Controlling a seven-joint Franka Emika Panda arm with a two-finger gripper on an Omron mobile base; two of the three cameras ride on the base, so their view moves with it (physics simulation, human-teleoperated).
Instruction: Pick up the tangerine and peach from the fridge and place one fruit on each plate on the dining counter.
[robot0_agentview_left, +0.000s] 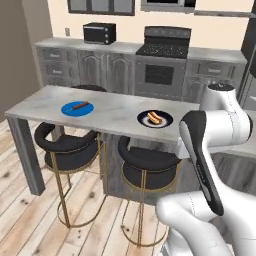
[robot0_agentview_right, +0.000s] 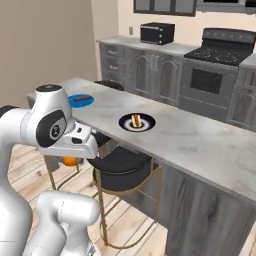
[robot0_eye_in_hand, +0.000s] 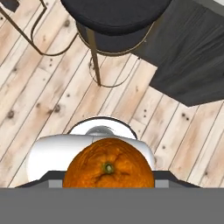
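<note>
Tangerine (robot0_eye_in_hand: 108, 164) bright orange, dimpled (stem scar showing).

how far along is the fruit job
Done: the tangerine is out of the fridge. In hand: the gripper is shut on it, above the floor beside the dining counter. Left: neither the blue plate nor the dark plate holds fruit; peach unplaced.

- The floor (robot0_agentview_left: 30, 220) is pale wooden planks with dark knots.
- Two black cushioned stools (robot0_agentview_left: 67, 145) on thin brass legs stand on it, pushed in side by side.
- Dark grey cabinets (robot0_agentview_left: 100, 65) with a light worktop run along the cream back wall (robot0_agentview_left: 125, 27).
- A black toaster oven (robot0_agentview_left: 99, 33) sits on that worktop.
- A dark stove (robot0_agentview_left: 164, 57) stands to its right among the cabinets.
</note>
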